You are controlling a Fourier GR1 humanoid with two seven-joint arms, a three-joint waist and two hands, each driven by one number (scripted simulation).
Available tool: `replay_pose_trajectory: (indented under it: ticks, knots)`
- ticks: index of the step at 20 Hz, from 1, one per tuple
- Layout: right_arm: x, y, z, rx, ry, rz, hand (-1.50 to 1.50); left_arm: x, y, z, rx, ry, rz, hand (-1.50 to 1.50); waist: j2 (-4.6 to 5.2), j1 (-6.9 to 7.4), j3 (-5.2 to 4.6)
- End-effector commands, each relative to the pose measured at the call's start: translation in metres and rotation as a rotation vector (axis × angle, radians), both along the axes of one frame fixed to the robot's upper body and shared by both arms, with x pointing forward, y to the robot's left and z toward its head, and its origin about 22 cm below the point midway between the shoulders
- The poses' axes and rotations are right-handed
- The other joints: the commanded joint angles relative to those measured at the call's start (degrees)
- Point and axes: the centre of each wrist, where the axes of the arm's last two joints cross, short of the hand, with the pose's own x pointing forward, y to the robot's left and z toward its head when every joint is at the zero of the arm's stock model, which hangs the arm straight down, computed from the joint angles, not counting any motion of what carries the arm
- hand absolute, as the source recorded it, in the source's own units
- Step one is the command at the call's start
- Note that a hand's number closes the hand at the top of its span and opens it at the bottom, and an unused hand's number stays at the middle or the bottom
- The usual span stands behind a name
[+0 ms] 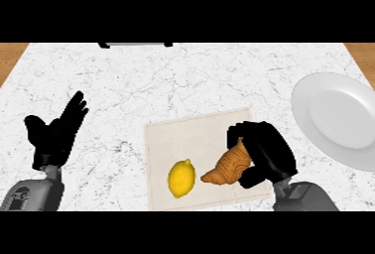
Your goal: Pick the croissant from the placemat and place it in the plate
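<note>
A golden-brown croissant (227,167) lies on the beige placemat (183,136) near its right side. My right hand (265,149) is curled round the croissant from the right, fingers over its top end and thumb under its lower end. A white plate (338,118) sits to the right at the counter's edge, with nothing on it. My left hand (55,134) stands open at the left, fingers up, well away from the placemat.
A yellow lemon (181,178) lies on the placemat just left of the croissant. The white marble counter (183,79) stretches back to a grey object (135,44) at its far edge. Wooden floor shows at both top corners.
</note>
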Motion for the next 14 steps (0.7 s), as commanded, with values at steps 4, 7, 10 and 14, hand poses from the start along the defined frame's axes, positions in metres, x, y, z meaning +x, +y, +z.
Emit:
replay_pose_trajectory:
  ticks: [4, 7, 10, 14]
  knots:
    - [-0.018, -0.037, 0.054, 0.113, -0.403, -0.246, 1.50, -0.002, 0.010, 0.000, 0.002, 0.001, 0.005, 0.00, 0.07, 0.21, 0.00]
    - [-0.029, -0.069, 0.062, 0.127, -0.453, -0.346, 1.50, 0.000, -0.005, -0.005, -0.009, -0.002, -0.009, 0.00, 0.28, 0.45, 0.02]
    - [-0.031, -0.080, 0.053, 0.227, -0.386, -0.434, 1.50, 0.009, -0.017, 0.009, -0.024, -0.009, -0.027, 0.00, 0.42, 1.02, 0.04]
    - [-0.022, -0.117, 0.066, 0.287, -0.375, -0.493, 1.50, 0.010, -0.003, 0.016, 0.000, -0.002, -0.022, 0.00, 0.45, 1.31, 0.03]
